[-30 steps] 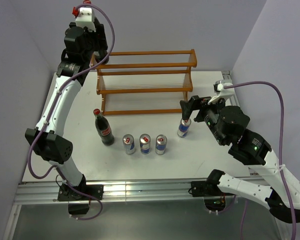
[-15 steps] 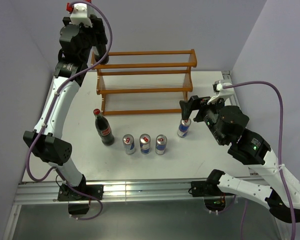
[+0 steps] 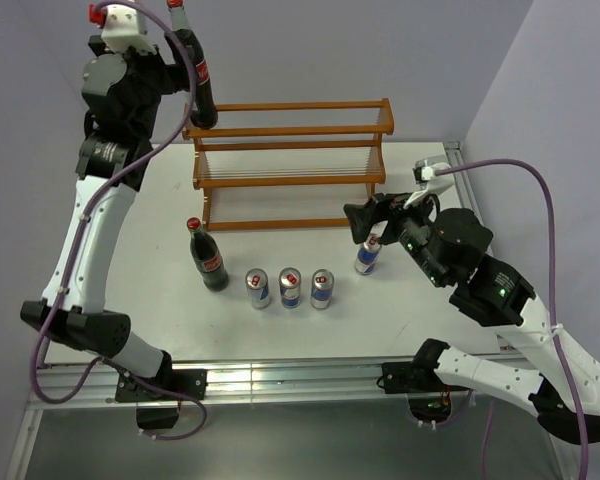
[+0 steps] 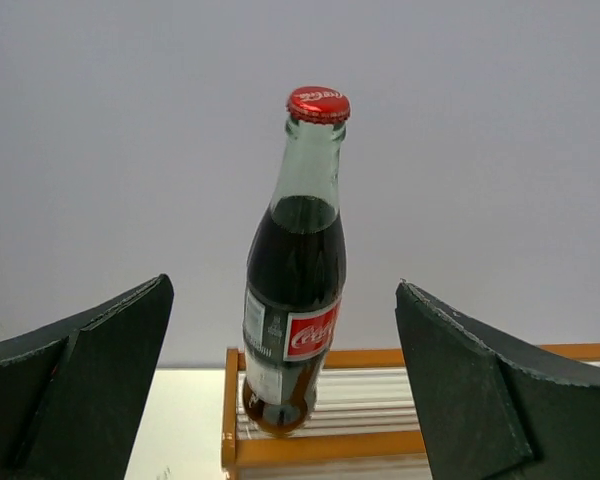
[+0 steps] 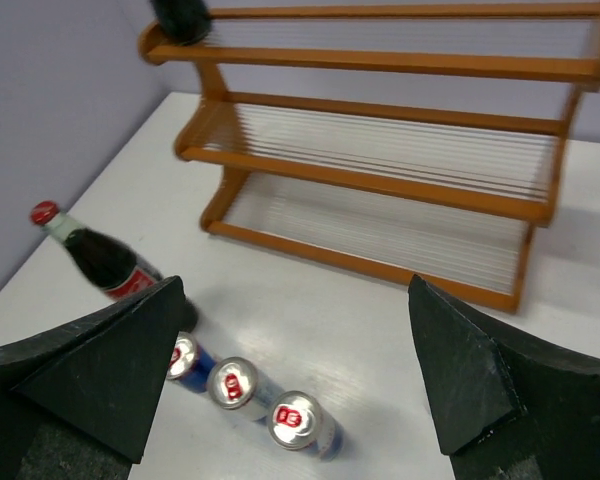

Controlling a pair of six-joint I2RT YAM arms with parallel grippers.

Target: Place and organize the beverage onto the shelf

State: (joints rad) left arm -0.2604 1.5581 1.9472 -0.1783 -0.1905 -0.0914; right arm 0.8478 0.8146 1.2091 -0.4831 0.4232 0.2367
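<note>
One cola bottle stands upright on the left end of the shelf's top tier. My left gripper is open and empty just left of it. In the left wrist view the bottle stands beyond the wide-open fingers, on the top tier. A second cola bottle stands on the table with three cans in a row beside it. A fourth can stands apart under my right gripper, which is open and empty. The right wrist view shows the shelf, table bottle and three cans; the fourth can is hidden there.
The white table ends at a metal rail near the arm bases. Grey walls stand close behind and beside the shelf. The shelf's middle and bottom tiers hold nothing.
My left gripper has drawn back up and to the left, uncovering the bottle standing on the top tier. My right gripper has shifted slightly left above the lone can.
</note>
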